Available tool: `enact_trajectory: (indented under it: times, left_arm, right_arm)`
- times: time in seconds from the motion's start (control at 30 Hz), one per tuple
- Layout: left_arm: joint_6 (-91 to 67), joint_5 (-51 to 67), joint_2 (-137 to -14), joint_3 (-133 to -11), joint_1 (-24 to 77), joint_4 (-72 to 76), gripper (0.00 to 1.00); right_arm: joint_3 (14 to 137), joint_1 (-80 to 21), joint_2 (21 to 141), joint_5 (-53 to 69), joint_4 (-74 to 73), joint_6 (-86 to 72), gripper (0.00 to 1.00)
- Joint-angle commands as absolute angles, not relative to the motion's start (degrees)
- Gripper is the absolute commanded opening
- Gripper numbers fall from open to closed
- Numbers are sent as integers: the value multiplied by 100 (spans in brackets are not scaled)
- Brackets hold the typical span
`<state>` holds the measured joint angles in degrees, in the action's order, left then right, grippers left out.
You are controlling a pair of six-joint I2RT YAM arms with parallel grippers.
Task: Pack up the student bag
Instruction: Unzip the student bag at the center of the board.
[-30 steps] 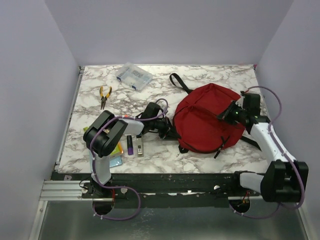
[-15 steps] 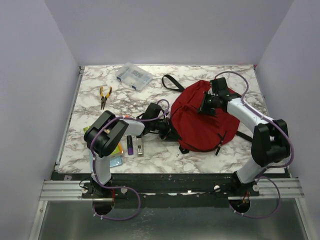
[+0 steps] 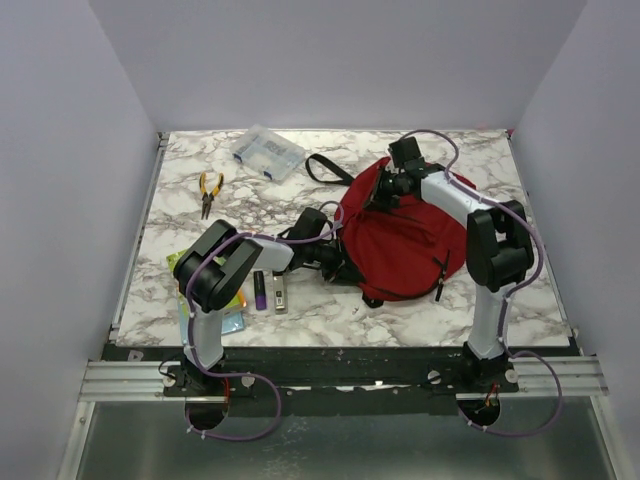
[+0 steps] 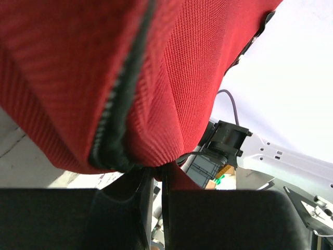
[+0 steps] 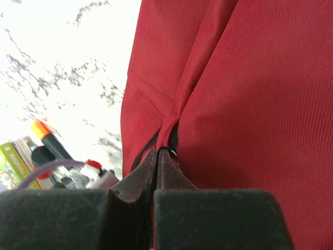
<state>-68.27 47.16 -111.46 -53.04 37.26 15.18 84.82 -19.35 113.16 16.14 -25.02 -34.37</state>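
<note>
On the dark red soft fabric backpack (image 3: pixel 410 245) my left gripper (image 4: pixel 156 179) clamps cloth, right gripper (image 5: pixel 157 159) probably pinches the zip pull (image 5: pixel 170 154); next I must unzip.

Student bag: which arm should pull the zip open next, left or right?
Right, probably. The right tool is shut at the zip on the student bag's far side, seemingly on the pull. The left tool pinches the bag's fabric edge, so it serves better as anchor.

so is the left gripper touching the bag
Touching. The left wrist view shows the left gripper shut on a red fold of the bag, with the fabric pinched between its jaws.
</note>
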Motion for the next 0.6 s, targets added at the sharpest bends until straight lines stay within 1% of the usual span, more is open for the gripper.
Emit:
enact_trajectory:
  times: [0.0, 0.1, 0.13, 0.17, 0.27, 0.33, 0.4, 0.43, 0.5, 0.57]
  left_arm:
    - [-6632, 4992, -11274, -5474, 3852, 1455, 0]
    - [-6637, 5009, -11337, -5489, 3854, 1435, 0]
    - [-6636, 5009, -11346, -5489, 3853, 1433, 0]
    - [-6639, 5006, -11343, -5488, 3850, 1424, 0]
    - [-6628, 4983, -11314, -5484, 3850, 1393, 0]
    - [-6618, 4983, -11289, -5493, 3854, 1373, 0]
    - [-6619, 4973, -11258, -5493, 3854, 1363, 0]
    - [-6614, 4963, -11244, -5493, 3850, 1363, 0]
    - [-6631, 4990, -11223, -5501, 3853, 1354, 0]
    - [-6636, 5001, -11184, -5502, 3854, 1354, 0]
  right_arm:
    - [9162, -1973, 11982, 1899, -2079, -3754, 0]
    - [9404, -1978, 12244, 2127, -2156, -3599, 1]
    - [9350, -1978, 12184, 2165, -2156, -3478, 2]
    - [9257, -1976, 12067, 2148, -2144, -3361, 8]
    - [8823, -1912, 11465, 1829, -2302, -3037, 34]
    - [8349, -1808, 10917, 1700, -2234, -2867, 48]
    - [7854, -1703, 10345, 1478, -2176, -2715, 56]
    - [7609, -1667, 10073, 1238, -2179, -2632, 58]
    - [7191, -1606, 9669, 750, -2122, -2491, 61]
    - [6788, -1500, 9368, 421, -1948, -2421, 62]
